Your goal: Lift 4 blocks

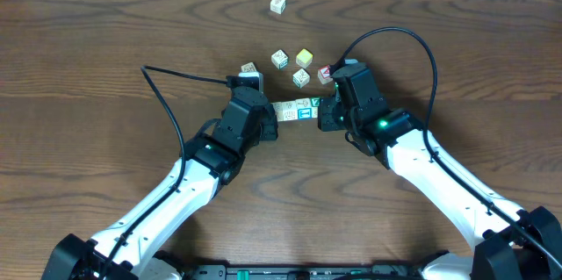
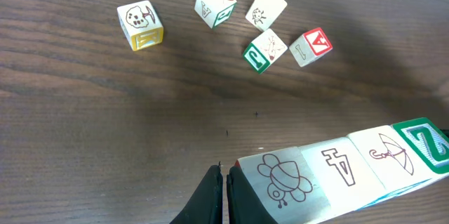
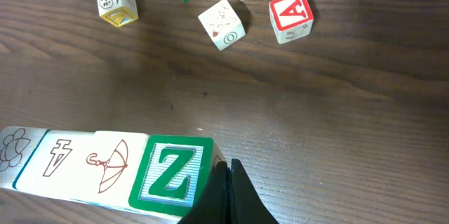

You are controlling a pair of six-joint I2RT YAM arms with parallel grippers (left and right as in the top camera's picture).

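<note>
The left end effector [image 2: 224, 194], fingers pressed together, butts one end of the row of four blocks [image 1: 297, 110] above mid-tabletop [image 1: 88, 52]. The right end effector [image 3: 226, 190], also pressed together, pushes the green Z end. The squeeze looks set. Keeping the row in the air calls for both arms to stay even while holding inward pressure.

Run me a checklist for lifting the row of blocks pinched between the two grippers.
1. Four blocks in the row, faces flush with no gaps: ok.
2. Left gripper shut, pressed against the bug block end: ok.
3. Right gripper shut, pressed against the Z block end: ok.
4. Loose blocks apart from the row: ok.
5. Row level, not sagging in the middle: ok.
6. Row already off the table: ok.
</note>
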